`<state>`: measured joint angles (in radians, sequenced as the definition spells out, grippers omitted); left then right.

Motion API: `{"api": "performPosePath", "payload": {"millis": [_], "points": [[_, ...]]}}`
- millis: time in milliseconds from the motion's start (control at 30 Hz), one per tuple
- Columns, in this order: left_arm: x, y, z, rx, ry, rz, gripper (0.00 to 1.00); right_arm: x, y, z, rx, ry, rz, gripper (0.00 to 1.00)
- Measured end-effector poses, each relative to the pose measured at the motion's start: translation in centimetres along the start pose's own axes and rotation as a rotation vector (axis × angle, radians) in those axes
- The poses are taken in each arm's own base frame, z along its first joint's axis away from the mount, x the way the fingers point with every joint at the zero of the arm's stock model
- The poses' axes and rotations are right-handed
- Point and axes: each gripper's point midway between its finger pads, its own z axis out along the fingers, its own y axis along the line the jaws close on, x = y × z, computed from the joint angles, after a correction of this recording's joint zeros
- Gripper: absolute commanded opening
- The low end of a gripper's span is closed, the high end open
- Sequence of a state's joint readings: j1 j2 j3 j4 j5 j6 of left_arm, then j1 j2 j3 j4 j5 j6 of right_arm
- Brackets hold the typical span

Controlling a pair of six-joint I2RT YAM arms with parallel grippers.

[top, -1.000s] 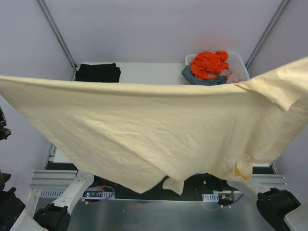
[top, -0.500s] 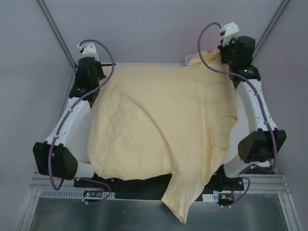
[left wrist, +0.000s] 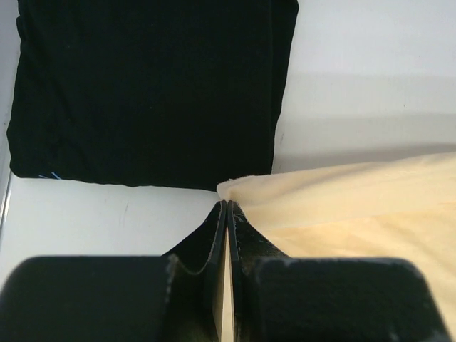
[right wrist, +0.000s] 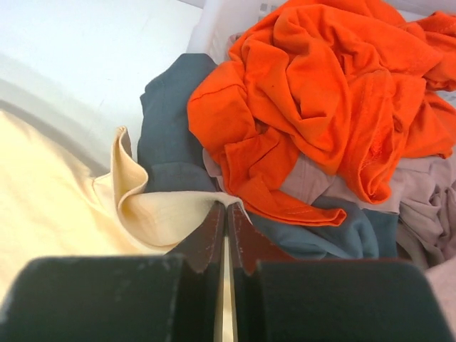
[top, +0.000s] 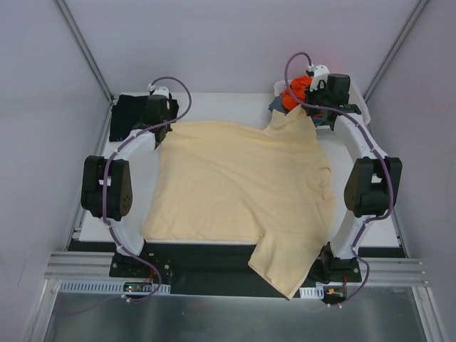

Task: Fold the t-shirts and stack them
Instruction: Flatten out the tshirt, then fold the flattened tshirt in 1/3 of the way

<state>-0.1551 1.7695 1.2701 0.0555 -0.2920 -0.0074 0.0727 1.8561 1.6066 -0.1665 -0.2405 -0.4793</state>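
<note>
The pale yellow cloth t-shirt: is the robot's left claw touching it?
Touching. The left wrist view shows the left gripper shut on a corner of the pale cream-yellow cloth t-shirt, with the cloth pinched between its two black fingers.

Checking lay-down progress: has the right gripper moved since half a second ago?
Yes. The right gripper, shut on the cream t-shirt, moved down-left in the top view, from over the basket towards its front-left edge.

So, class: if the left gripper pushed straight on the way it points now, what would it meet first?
Probably the folded black t-shirt, lying just ahead of the left gripper, which is shut on a corner of the cream-yellow t-shirt.
</note>
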Motion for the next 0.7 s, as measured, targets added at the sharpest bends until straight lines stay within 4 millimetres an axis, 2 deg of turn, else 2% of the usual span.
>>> {"api": "performPosePath", "payload": {"millis": [167, 267, 333, 467, 600, 700], "points": [[-0.3, -0.1, 0.2, 0.002, -0.013, -0.009, 0.00, 0.1, 0.4, 0.0, -0.011, 0.000, 0.024, 0.02], [0.0, 0.0, 0.2, 0.000, -0.016, -0.019, 0.00, 1.4, 1.0, -0.7, -0.017, 0.020, 0.042, 0.02], [1.0, 0.2, 0.0, -0.003, 0.000, -0.029, 0.00, 2.4, 1.7, -1.4, -0.023, 0.041, 0.050, 0.01], [3.5, 0.9, -1.4, -0.008, 0.036, -0.056, 0.00, 3.4, 3.9, -3.7, -0.029, 0.069, 0.036, 0.01], [4.9, 1.1, -3.3, 0.015, 0.040, -0.095, 0.00, 4.0, 6.3, -7.0, -0.023, 0.081, 0.016, 0.01], [5.5, 1.1, -4.6, 0.030, 0.033, -0.124, 0.00, 4.4, 6.5, -9.4, 0.001, 0.080, 0.034, 0.01]]}}
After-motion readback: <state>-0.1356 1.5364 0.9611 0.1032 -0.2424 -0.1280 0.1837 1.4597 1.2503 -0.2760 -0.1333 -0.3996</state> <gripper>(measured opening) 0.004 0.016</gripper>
